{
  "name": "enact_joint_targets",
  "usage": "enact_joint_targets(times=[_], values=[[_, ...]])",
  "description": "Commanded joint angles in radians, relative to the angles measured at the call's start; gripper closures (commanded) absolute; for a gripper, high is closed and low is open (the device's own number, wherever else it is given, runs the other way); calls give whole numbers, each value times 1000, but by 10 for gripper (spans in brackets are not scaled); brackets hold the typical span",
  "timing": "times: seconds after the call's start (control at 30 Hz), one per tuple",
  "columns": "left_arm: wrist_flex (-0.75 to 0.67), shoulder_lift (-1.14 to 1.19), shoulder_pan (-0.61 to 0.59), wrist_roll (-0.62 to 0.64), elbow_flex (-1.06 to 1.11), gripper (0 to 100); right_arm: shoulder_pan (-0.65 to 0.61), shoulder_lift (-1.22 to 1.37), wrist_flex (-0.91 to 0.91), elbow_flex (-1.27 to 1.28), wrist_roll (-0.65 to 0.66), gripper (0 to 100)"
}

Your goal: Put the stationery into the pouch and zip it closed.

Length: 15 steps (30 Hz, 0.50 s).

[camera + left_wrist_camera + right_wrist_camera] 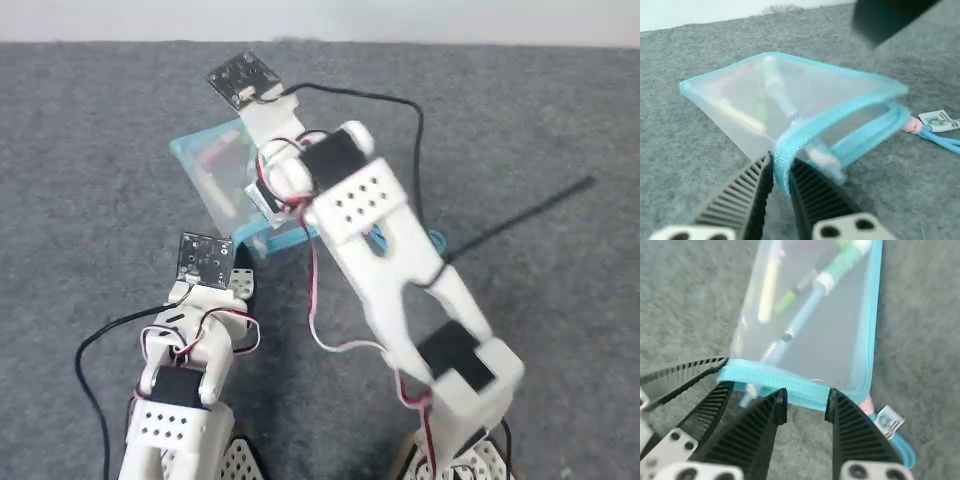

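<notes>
The pouch [215, 165] rests on the grey bench [90, 130], toward its far edge, and the stationery [805, 305] is inside it. The left hand [781, 175] is clamped on the blue zipper edge [840, 117] of the pouch. The right hand [805, 397] has its fingers apart, above the pouch.
</notes>
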Motion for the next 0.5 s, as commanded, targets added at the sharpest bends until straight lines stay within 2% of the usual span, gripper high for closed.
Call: enact_joint_targets(times=[0.0,0.1,0.27,0.37,0.47], values=[[-32,-18,0,-17,-56,988,25,-186,-93,157,69,898],[-31,-18,-2,-17,-56,988,47,-331,-243,470,110,898],[-31,-18,-2,-17,-56,988,48,-578,-615,1080,126,897],[-31,-18,-2,-17,-59,988,53,-676,-742,1283,127,897],[-32,-20,-3,-17,-59,988,56,-699,-773,1353,127,897]])
